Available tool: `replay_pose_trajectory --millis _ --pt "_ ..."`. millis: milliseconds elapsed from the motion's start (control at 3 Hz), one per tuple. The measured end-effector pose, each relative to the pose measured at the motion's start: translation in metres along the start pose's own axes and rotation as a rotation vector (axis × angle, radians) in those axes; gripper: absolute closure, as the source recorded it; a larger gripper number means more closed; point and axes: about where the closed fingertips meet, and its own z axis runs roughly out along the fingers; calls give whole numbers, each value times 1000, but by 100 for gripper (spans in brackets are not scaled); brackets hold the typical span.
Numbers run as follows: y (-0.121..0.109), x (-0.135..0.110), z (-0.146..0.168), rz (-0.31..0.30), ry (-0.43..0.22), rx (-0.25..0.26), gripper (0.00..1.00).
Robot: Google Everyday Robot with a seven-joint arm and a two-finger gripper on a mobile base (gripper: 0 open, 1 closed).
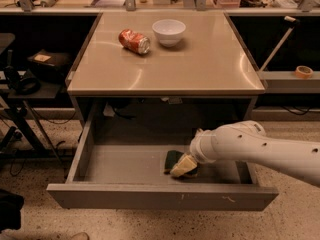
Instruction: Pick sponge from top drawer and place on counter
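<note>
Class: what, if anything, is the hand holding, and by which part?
Nothing yet: the hand sits in the drawer at the right end of the sponge; the gripper is still open.

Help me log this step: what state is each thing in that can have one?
Drawer: pulled open.
Sponge: inside the drawer, tilted, not yet on the counter.
Gripper: down in the drawer, right at the sponge.
Can: lying on its side on the counter.
Bowl: upright on the counter.
</note>
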Motion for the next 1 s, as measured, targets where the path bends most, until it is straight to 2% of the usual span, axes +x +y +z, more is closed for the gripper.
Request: replay_pose_trajectory --millis 333,1000 --pt "0 0 0 0 0 0 18" --pt "0 0 0 0 0 0 66"
